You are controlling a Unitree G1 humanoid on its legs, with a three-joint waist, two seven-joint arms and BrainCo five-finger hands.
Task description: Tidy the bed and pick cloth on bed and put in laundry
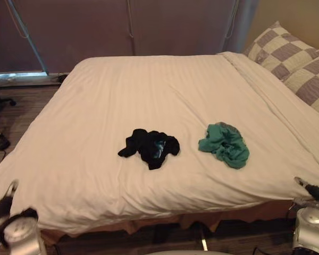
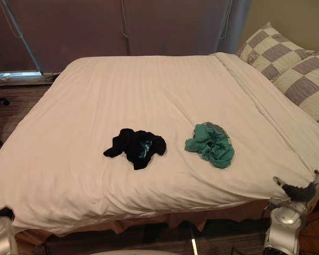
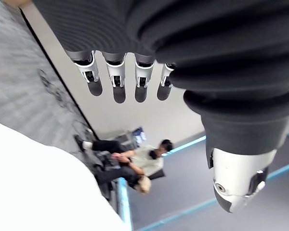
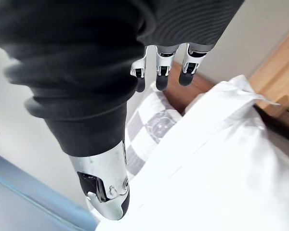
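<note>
A bedroom, possibly a hotel room, though that is hard to tell. Wide bed made up with smooth white striped bedding, stretching from the near edge almost to the far wall. Two checked pillows in grey and cream at the far right, one just beside the other. Tall brownish panels across the far side, either curtains or wardrobe doors. Some wooden furniture by the pillow end. Dark floor on the left.

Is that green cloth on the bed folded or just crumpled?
Crumpled: the green cloth lies in a bunched heap on the white bedcover.
</note>
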